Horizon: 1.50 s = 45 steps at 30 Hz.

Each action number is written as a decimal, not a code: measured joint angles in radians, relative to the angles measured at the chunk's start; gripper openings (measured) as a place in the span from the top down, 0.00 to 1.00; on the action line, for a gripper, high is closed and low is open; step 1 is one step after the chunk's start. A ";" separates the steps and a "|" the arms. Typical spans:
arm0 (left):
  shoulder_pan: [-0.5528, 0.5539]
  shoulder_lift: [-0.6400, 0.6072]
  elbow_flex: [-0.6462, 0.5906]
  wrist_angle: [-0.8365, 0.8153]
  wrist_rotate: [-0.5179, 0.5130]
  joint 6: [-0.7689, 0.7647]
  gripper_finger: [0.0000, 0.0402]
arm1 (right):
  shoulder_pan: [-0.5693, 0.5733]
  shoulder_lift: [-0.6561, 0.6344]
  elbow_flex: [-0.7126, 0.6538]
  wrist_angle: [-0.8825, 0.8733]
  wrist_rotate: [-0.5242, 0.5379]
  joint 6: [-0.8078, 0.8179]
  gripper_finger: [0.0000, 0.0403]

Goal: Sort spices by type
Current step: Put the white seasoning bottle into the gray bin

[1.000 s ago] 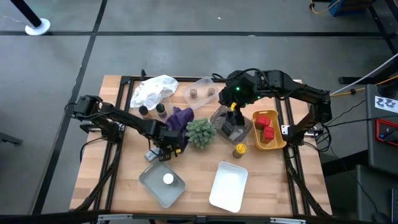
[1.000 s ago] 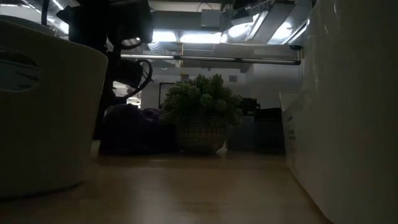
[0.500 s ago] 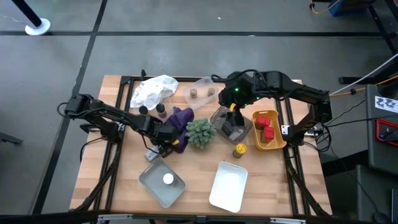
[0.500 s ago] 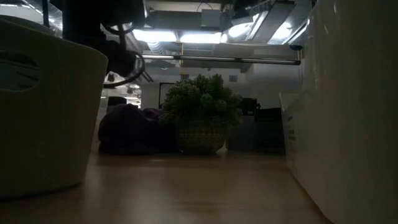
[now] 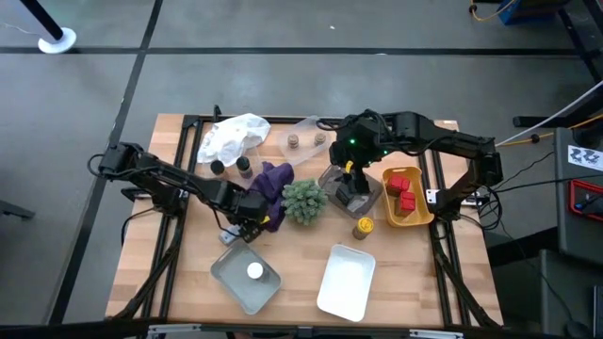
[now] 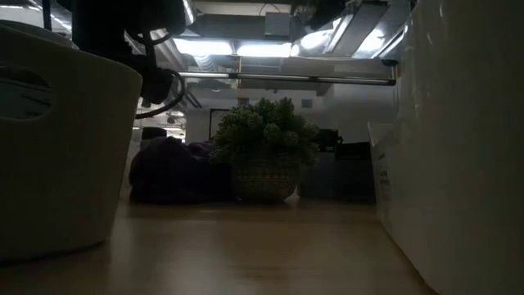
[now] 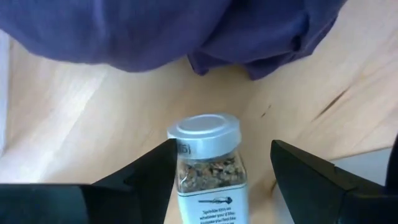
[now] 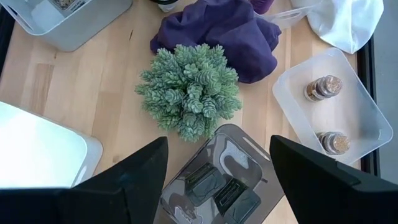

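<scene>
The left gripper (image 7: 217,168) hangs low over the tabletop (image 5: 301,254) near its middle, just beside the purple cloth (image 5: 273,179). Its jaws are open, one on each side of a clear glass spice jar (image 7: 208,165) with a silver cap, which stands upright on the wood. I cannot tell if the fingers already touch the glass.

To do this step well, I think the jaws should close slowly on the body of the jar, below the cap, and stay level so the jar does not tip. The grey tray (image 5: 245,280) near the front edge, which already holds one white-capped jar (image 5: 254,272), looks like the probable place for it.

The right gripper (image 5: 350,174), jaws open and holding nothing, hovers above the clear tray (image 8: 217,180) with dark green tins (image 8: 214,190), beside the green plant (image 8: 189,96).
</scene>
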 joint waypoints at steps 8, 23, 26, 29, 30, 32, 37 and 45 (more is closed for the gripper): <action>-0.001 0.001 -0.053 0.049 0.000 -0.043 0.39 | 0.000 0.000 0.000 0.000 0.001 0.000 0.30; 0.000 0.001 -0.114 0.096 0.003 -0.046 0.48 | 0.000 0.000 0.000 0.001 0.002 -0.002 0.30; 0.000 0.000 -0.113 0.095 0.004 -0.047 0.56 | 0.000 0.000 0.000 0.000 0.002 -0.022 0.30; 0.000 0.000 -0.111 0.093 0.005 -0.048 0.57 | 0.000 0.000 0.000 0.000 0.002 -0.051 0.30; 0.000 0.000 -0.109 0.091 0.004 -0.048 0.57 | 0.000 0.000 0.000 0.000 0.002 -0.052 0.30; 0.000 0.001 -0.097 0.091 0.004 -0.043 0.57 | 0.000 0.000 0.000 0.000 0.002 -0.053 0.30; 0.006 -0.002 -0.042 0.093 -0.001 0.000 0.57 | 0.000 0.000 0.000 0.011 0.002 -0.053 0.30; 0.032 -0.031 0.062 0.085 -0.075 0.103 0.57 | 0.000 0.000 0.000 0.057 0.002 -0.047 0.30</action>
